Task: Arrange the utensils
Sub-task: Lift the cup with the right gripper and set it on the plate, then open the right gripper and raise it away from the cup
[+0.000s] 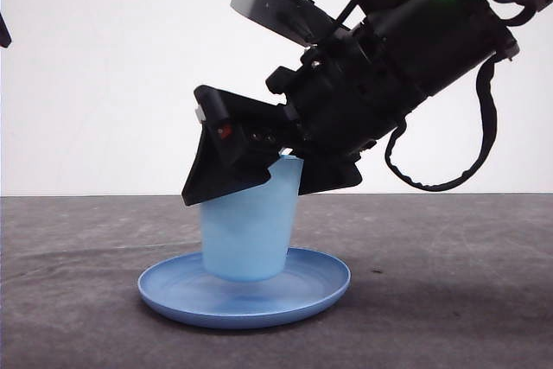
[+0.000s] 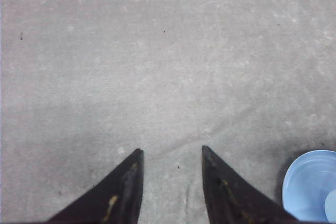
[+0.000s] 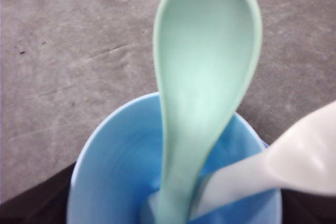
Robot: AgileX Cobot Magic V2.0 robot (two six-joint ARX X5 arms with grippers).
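Note:
The mint-green spoon (image 3: 202,77) stands in the light blue cup (image 3: 115,177), bowl end up and close to the right wrist camera. Beside it the white fork (image 3: 304,161) leans in the same cup, too blurred to make out its tines. In the front view the cup (image 1: 249,235) stands on the round blue plate (image 1: 173,287). My right gripper (image 1: 259,181) hangs over the cup's mouth, open, with a black finger (image 3: 31,200) on either side of the rim. My left gripper (image 2: 171,151) is open above bare table.
Grey matte table (image 1: 449,283) surrounds the plate. The plate's edge (image 2: 307,184) lies just to the side of my left gripper's fingers in the left wrist view. A white wall stands behind the table.

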